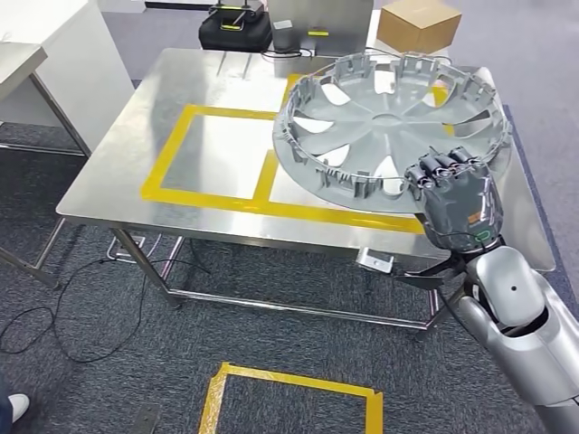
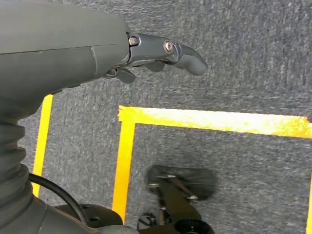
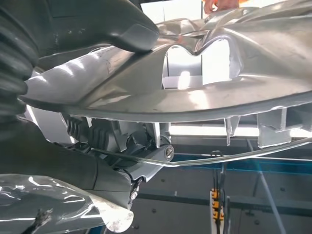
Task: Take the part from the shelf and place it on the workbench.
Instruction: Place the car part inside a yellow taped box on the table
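A large silver wheel cover [image 1: 389, 122], inner side up, hangs tilted above the right half of the steel workbench [image 1: 204, 163]. My right hand [image 1: 454, 194] grips its near rim, fingers curled over the edge. In the right wrist view the thumb [image 3: 121, 27] presses on one face of the wheel cover [image 3: 206, 92] and the fingers [image 3: 147, 153] clamp the other. My left hand [image 2: 162, 51] hangs over the carpet, fingers loosely extended and holding nothing.
Yellow tape marks two rectangles [image 1: 225, 154] on the bench top. A black case [image 1: 235, 27], a grey box and a cardboard box [image 1: 418, 23] stand at the far edge. A white table [image 1: 41, 63] is at left. Cables [image 1: 68, 307] lie on the floor by a taped square [image 1: 293, 398].
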Action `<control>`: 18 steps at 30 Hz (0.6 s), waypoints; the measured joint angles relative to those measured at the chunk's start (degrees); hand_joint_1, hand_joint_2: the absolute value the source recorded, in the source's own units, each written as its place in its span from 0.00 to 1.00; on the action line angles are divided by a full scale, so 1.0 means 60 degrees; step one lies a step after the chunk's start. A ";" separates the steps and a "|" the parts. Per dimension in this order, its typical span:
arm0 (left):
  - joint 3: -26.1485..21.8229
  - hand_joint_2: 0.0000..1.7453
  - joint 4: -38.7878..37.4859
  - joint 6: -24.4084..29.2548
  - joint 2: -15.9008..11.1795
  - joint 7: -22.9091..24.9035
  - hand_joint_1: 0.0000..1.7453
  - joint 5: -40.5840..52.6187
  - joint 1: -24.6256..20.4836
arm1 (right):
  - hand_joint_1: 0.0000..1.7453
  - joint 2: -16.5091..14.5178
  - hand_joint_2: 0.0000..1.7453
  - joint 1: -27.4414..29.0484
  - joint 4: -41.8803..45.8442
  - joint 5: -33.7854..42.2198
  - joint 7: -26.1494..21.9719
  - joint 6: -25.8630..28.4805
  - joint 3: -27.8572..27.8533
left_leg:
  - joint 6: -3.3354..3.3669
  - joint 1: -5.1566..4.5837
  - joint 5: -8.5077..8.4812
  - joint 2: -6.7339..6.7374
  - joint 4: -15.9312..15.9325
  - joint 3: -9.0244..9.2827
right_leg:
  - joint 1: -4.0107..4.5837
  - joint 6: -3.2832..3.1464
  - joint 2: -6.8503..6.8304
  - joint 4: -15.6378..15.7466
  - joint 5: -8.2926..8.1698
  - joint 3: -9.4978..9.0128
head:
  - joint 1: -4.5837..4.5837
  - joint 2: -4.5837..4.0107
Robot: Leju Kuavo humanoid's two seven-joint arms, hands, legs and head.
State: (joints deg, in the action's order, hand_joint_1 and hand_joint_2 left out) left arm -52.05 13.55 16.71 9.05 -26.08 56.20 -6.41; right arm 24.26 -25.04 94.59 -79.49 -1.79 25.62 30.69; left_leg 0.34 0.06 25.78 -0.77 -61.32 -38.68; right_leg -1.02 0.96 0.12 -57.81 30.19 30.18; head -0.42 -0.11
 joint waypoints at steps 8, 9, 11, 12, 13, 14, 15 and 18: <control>0.0001 1.00 0.0000 0.0089 0.0026 0.0058 0.00 -0.0026 -0.0080 | 1.00 0.0000 1.00 -0.0069 -0.0002 0.0017 -0.0001 -0.0049 -0.0004 | 0.0362 -0.0008 -0.0286 -0.0007 0.0441 0.0251 | -0.0015 0.0391 0.0004 -0.1524 0.0996 0.0738 | -0.0094 0.0000; 0.0001 1.00 0.0000 0.0089 0.0028 0.0058 0.00 -0.0026 -0.0087 | 1.00 0.0000 1.00 -0.0074 -0.0003 0.0015 0.0000 -0.0050 -0.0005 | 0.0393 -0.0021 -0.0262 -0.0008 0.0440 0.0258 | -0.0015 0.0413 0.0003 -0.2169 0.1182 0.1148 | -0.0107 0.0000; 0.0001 1.00 0.0000 0.0089 0.0041 0.0058 0.00 -0.0026 -0.0079 | 1.00 0.0000 1.00 -0.0060 -0.0005 0.0012 -0.0001 -0.0054 -0.0003 | 0.0419 -0.0046 -0.0214 -0.0016 0.0437 0.0296 | -0.0014 0.0424 0.0002 -0.2612 0.1036 0.1587 | -0.0107 0.0000; 0.0001 1.00 0.0000 0.0089 0.0046 0.0058 0.00 -0.0026 -0.0076 | 1.00 0.0000 1.00 -0.0053 -0.0005 0.0011 -0.0001 -0.0055 -0.0003 | 0.0419 -0.0054 -0.0189 -0.0026 0.0435 0.0331 | -0.0014 0.0408 0.0001 -0.2284 0.0697 0.1527 | -0.0108 0.0000; 0.0001 1.00 0.0000 0.0089 0.0050 0.0058 0.00 -0.0026 -0.0077 | 1.00 0.0000 1.00 -0.0052 -0.0005 0.0011 -0.0001 -0.0056 -0.0005 | 0.0405 -0.0061 -0.0158 -0.0039 0.0432 0.0375 | -0.0010 0.0373 0.0000 -0.1632 0.0255 0.1302 | -0.0108 0.0000; 0.0001 1.00 0.0000 0.0089 0.0053 0.0058 0.00 -0.0026 -0.0081 | 1.00 0.0000 1.00 -0.0061 -0.0005 0.0011 -0.0001 -0.0056 -0.0006 | 0.0383 -0.0080 -0.0131 -0.0050 0.0426 0.0405 | 0.0005 0.0330 -0.0003 -0.0996 -0.0070 0.1028 | -0.0107 0.0000; 0.0001 1.00 0.0000 0.0089 0.0055 0.0058 0.00 -0.0026 -0.0087 | 1.00 0.0000 1.00 -0.0078 -0.0005 0.0011 -0.0002 -0.0055 -0.0008 | 0.0354 -0.0097 -0.0111 -0.0058 0.0409 0.0414 | 0.0023 0.0280 -0.0004 -0.0450 -0.0288 0.0782 | -0.0104 0.0000; 0.0001 1.00 0.0000 0.0098 0.0059 0.0057 0.00 -0.0026 -0.0089 | 1.00 0.0000 1.00 -0.0106 -0.0002 0.0010 -0.0003 -0.0054 -0.0008 | 0.0258 -0.0116 -0.0114 -0.0061 0.0384 0.0380 | 0.0068 0.0188 0.0003 -0.0038 -0.0341 0.0569 | -0.0094 0.0000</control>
State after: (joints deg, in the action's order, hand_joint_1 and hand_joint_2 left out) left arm -52.04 13.55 17.30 9.41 -25.73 56.04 -6.95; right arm 24.26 -25.67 94.58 -79.43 -1.80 25.30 30.64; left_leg 1.89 -0.64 25.10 -1.14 -59.02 -36.40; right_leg -0.61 2.09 0.14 -58.04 28.14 33.59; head -0.98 -0.11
